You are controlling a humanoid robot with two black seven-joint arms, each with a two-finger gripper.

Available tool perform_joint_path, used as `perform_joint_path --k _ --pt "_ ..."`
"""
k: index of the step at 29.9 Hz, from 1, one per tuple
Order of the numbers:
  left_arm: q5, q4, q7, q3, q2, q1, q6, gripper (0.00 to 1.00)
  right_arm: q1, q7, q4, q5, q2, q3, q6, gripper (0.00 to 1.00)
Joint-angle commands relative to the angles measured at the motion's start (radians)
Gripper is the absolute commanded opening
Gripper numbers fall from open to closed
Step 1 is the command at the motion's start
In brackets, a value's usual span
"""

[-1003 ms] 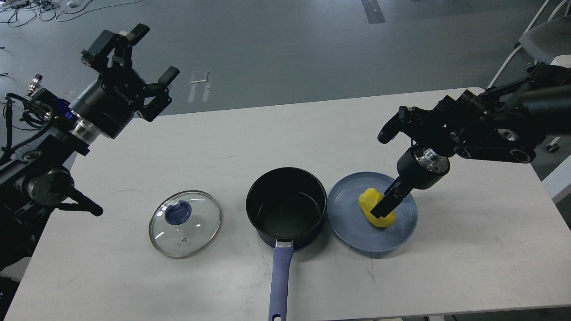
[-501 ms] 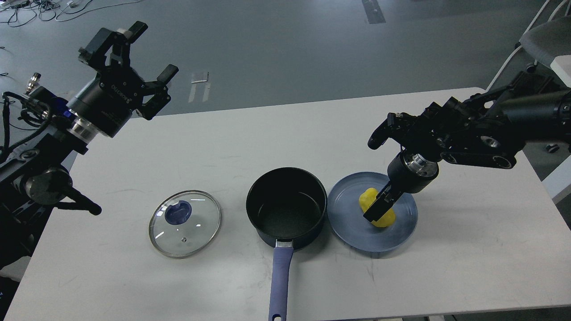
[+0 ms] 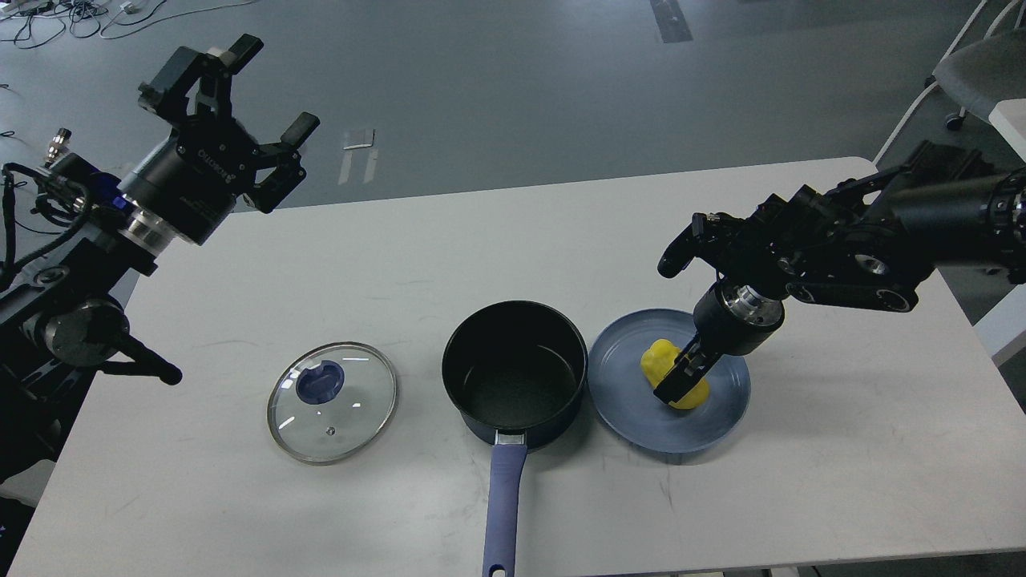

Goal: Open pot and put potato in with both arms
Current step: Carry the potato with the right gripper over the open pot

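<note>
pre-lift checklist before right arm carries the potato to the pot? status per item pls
1. Pot open: ok. The glass lid lies flat on the table, left of the pot and apart from it.
2. Pot inside free: ok, only the black bottom shows.
3. Right gripper on the potato: cannot tell. Its fingers are down at the potato, but firm closure is not visible.
4. Potato lifted off the blue plate: not ok, it appears to sit on the plate.
5. Path plate to pot: ok, they stand side by side with nothing between.
6. Left gripper out of the way: ok, open, raised at far left, holding nothing.
</note>
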Motion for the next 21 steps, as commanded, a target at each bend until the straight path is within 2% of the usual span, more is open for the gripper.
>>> perform_joint_path --k 1,11,15,21 --pt "0.0 0.0 0.0 -0.002 0.0 0.0 0.0 0.98 0.002 0.0 0.002 0.001 -0.006 -0.005 0.0 0.28" --pt "0.0 0.0 0.002 -0.003 0.0 -0.002 -0.023 0.98 0.136 0.0 0.052 0.006 -0.087 0.126 0.0 0.28" --pt "0.0 0.0 0.002 -0.005 0.001 -0.002 -0.024 0.98 0.17 0.0 0.04 0.061 -0.07 0.169 0.0 0.28" --pt "0.0 -0.001 0.003 -0.005 0.0 -0.002 -0.024 0.98 0.19 0.0 0.028 0.191 0.04 0.169 0.0 0.28"
